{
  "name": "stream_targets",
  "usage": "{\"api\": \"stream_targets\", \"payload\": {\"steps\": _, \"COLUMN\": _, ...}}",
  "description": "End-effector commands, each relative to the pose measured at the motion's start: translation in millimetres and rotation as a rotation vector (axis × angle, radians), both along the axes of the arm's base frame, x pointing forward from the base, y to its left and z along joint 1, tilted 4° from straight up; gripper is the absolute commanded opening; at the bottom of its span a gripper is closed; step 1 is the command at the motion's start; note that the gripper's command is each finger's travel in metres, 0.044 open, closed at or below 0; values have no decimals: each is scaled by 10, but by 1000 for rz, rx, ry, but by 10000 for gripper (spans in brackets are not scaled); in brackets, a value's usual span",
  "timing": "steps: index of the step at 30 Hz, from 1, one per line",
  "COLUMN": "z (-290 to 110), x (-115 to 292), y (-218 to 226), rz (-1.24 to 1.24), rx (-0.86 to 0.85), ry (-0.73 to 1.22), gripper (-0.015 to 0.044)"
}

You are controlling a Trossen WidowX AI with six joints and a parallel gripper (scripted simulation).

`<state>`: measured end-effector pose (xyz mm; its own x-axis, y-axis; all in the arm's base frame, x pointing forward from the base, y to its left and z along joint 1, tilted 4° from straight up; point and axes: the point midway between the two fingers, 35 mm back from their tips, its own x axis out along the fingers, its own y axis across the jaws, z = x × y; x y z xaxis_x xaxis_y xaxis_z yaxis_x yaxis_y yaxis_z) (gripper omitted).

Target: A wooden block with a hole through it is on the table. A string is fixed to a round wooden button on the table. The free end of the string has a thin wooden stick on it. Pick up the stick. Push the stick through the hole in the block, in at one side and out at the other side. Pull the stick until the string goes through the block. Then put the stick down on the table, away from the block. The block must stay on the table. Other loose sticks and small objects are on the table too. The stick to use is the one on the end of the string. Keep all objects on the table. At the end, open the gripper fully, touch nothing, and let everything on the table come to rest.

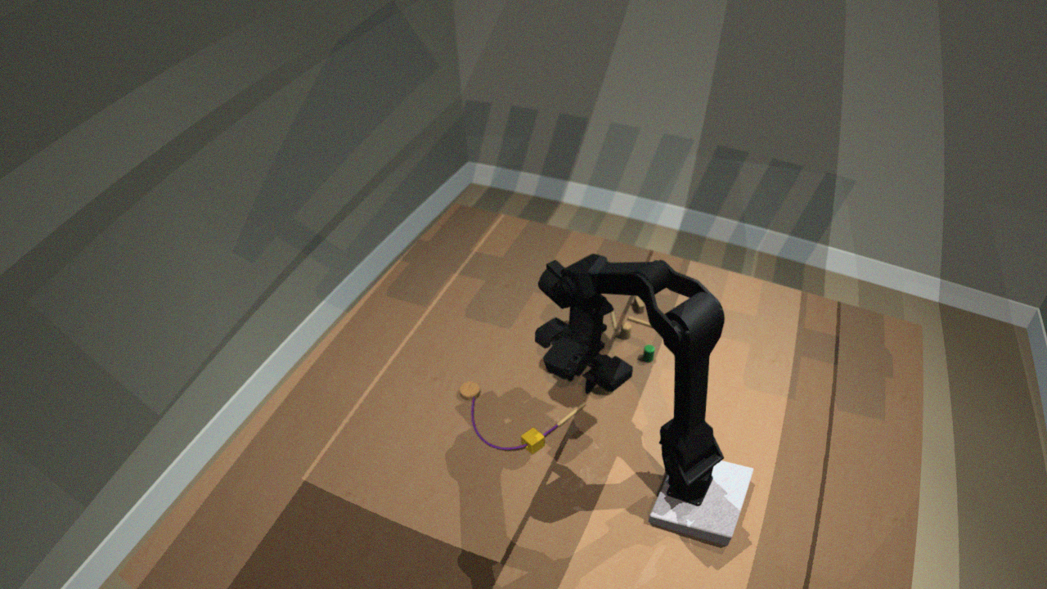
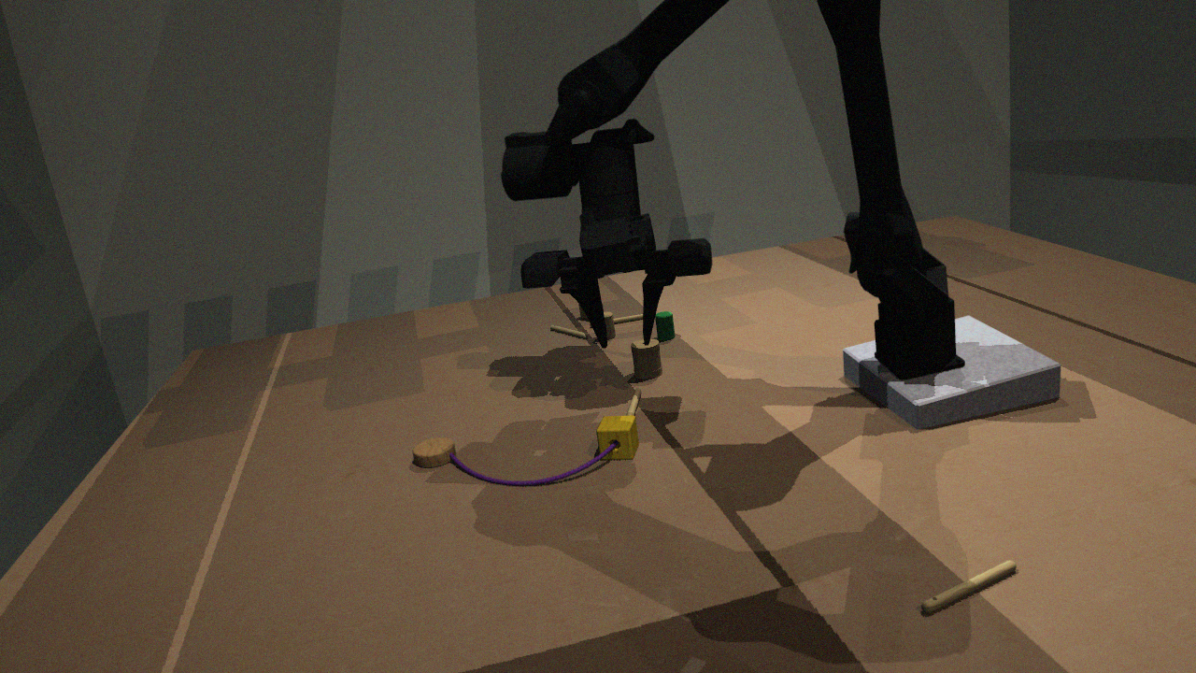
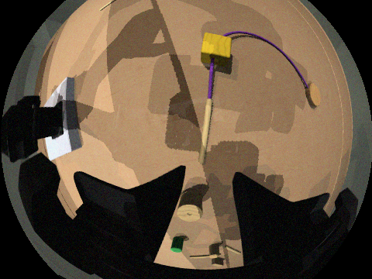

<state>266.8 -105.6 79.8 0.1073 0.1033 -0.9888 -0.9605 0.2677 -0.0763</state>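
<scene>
Claw (image 2: 624, 330): open, gripping nothing, lifted off the surface.
Stick (image 3: 206, 129): lying free beyond the block (image 3: 216, 46), purple string (image 3: 276, 49) threaded through.

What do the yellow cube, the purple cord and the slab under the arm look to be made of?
The yellow block looks like painted wood: flat matte colour, crisp edges. The string looks like soft cord, since it sags in a loose curve. The base slab looks like speckled grey stone or concrete; its mottled matte surface leaves that open.
</scene>
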Motion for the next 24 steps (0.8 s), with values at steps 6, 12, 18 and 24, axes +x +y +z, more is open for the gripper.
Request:
{"api": "stream_targets", "payload": {"steps": 6, "z": 193, "x": -3, "y": -14, "rz": -1, "rx": -9, "ry": -17, "gripper": 263}}
{"api": "stream_targets", "payload": {"steps": 12, "z": 280, "x": -10, "y": -17, "rz": -1, "rx": -8, "ry": -15, "gripper": 420}}
{"api": "stream_targets", "payload": {"steps": 18, "z": 466, "x": -35, "y": -20, "rz": -2, "rx": -6, "ry": -11, "gripper": 440}}
{"api": "stream_targets", "payload": {"steps": 24, "z": 442, "x": -15, "y": -24, "rz": -5, "rx": -10, "ry": -20, "gripper": 440}}
